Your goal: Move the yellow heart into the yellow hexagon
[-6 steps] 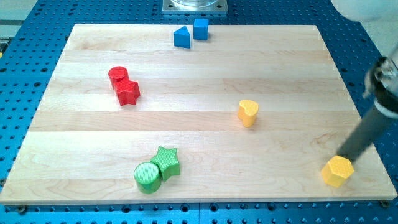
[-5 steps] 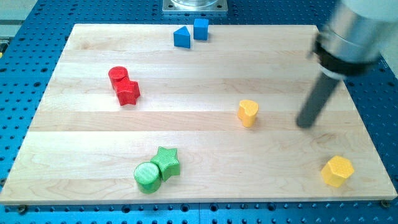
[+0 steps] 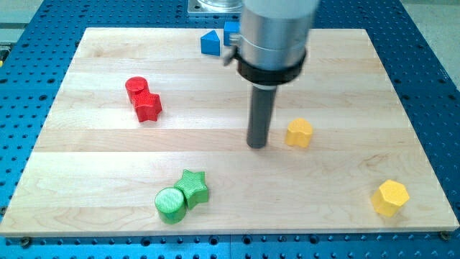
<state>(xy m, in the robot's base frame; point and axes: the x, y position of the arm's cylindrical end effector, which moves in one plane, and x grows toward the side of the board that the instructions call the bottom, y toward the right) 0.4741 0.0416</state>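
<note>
My tip [image 3: 257, 146], the blunt end of a dark matte rod with no gripper on it, stood just left of the smooth yellow heart [image 3: 299, 133]. The faceted yellow hexagon [image 3: 390, 197] sat well apart, near the view's bottom right. The worktop [image 3: 108, 165] was pale planked wood over a blue perforated base [image 3: 431, 65]. A ribbed green cylinder [image 3: 170, 204] touched a green star [image 3: 194, 186].
</note>
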